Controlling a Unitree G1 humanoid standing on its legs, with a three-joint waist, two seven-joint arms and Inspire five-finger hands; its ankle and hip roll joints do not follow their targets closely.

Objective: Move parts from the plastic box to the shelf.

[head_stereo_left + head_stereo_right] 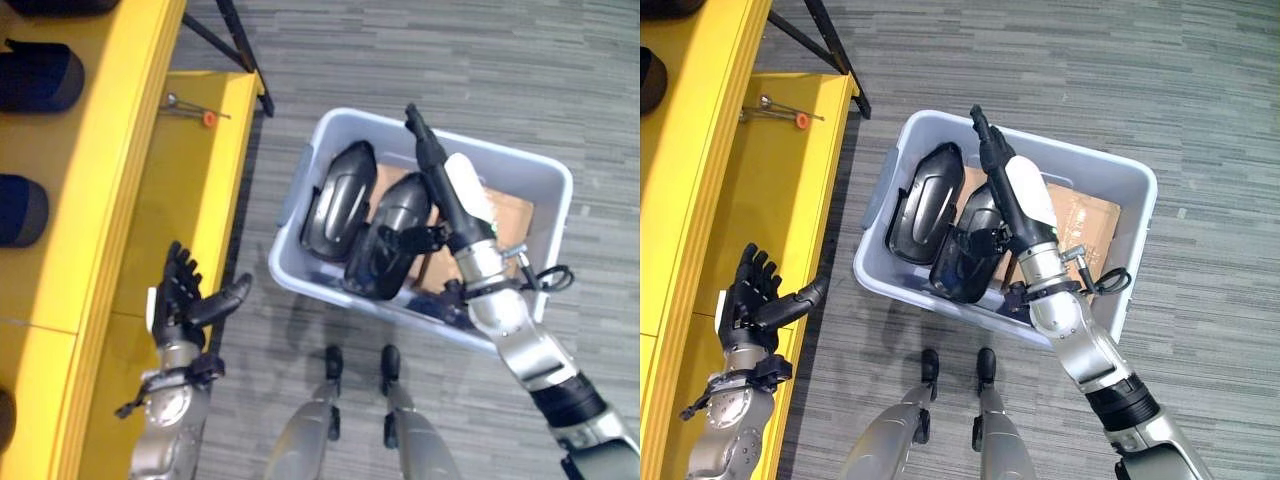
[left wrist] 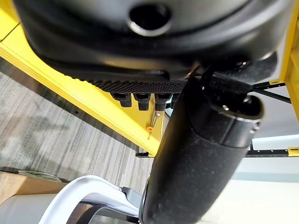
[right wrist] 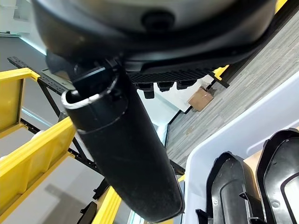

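Yellow painted metal shelving [image 1: 120, 150] runs down the robot's left side, its tiers stepping outward, and dark rounded parts [image 1: 35, 78] already sit along the upper level, which suggests some of the transfer is done. Beside it, on the grey striped carpet [image 1: 420, 50], stands the pale grey-blue plastic box [image 1: 545, 170], set near the shelf so that each part needs only a short swing across. Brown cardboard [image 1: 505, 215] lines its bottom. Two black moulded shell-shaped parts [image 1: 340, 200] lie flat in the box, side by side, so their broad faces are open to view from above. The right hand [image 1: 440, 175] reaches over the box with fingers extended and nearly straight, holding nothing; it looks to be lining up over the nearer part. The left hand [image 1: 185, 295] waits above the lower shelf with fingers spread and relaxed, thumb pointing towards the box, empty. A thin metal tool with a small orange tip [image 1: 205, 117] lies at the far end of the lower tier.
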